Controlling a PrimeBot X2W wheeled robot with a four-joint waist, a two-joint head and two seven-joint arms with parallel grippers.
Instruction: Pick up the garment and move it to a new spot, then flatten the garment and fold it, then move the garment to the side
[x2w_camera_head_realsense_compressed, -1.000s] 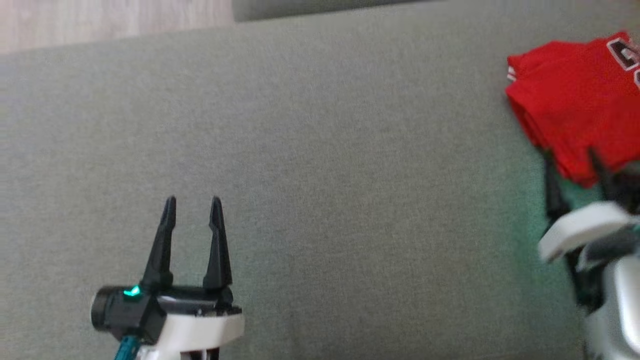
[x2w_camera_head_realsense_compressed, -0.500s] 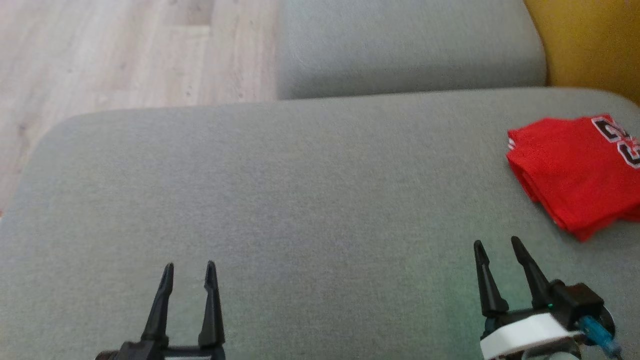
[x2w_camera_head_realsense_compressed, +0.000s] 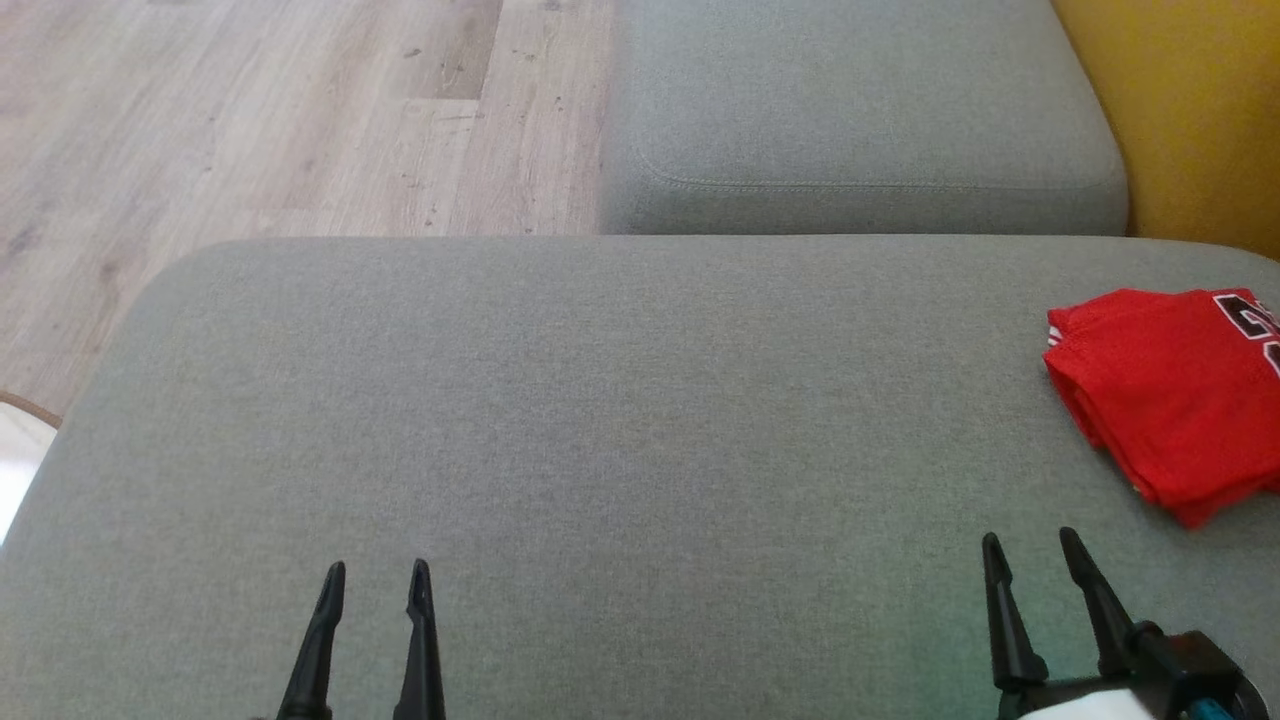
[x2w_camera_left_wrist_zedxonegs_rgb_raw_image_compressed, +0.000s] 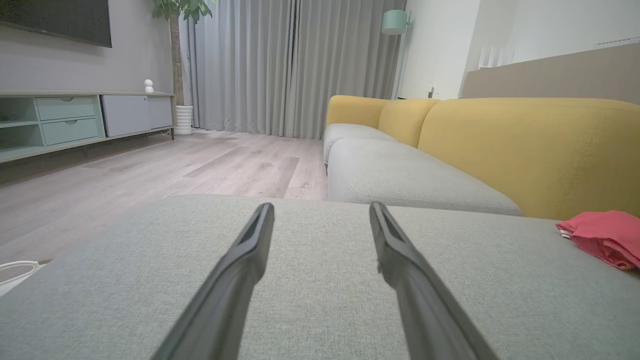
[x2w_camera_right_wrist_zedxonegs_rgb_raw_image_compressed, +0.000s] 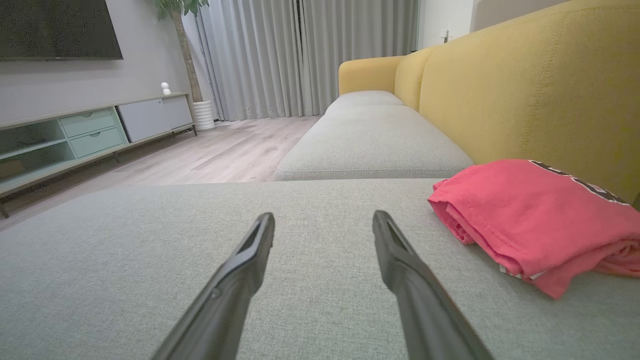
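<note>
The garment (x2w_camera_head_realsense_compressed: 1170, 395) is a red shirt with black-and-white lettering, folded into a compact stack at the right edge of the grey sofa cushion (x2w_camera_head_realsense_compressed: 600, 420). It also lies at the right in the right wrist view (x2w_camera_right_wrist_zedxonegs_rgb_raw_image_compressed: 530, 220) and far right in the left wrist view (x2w_camera_left_wrist_zedxonegs_rgb_raw_image_compressed: 602, 236). My right gripper (x2w_camera_head_realsense_compressed: 1030, 545) is open, near the cushion's front right, a short way in front of and left of the garment, holding nothing. My left gripper (x2w_camera_head_realsense_compressed: 377, 572) is open at the front left, well away from the garment, with nothing between its fingers.
A second grey seat cushion (x2w_camera_head_realsense_compressed: 860, 110) lies beyond the first. The yellow sofa back (x2w_camera_head_realsense_compressed: 1190, 110) rises at the right, just behind the garment. Wood floor (x2w_camera_head_realsense_compressed: 250, 120) lies to the left, past the cushion's rounded edge. A low TV cabinet (x2w_camera_left_wrist_zedxonegs_rgb_raw_image_compressed: 75, 120) stands across the room.
The head camera has tilted up, shifting the whole picture down. My right gripper has drawn back from the garment's near edge toward the cushion's front. The garment lies as before.
</note>
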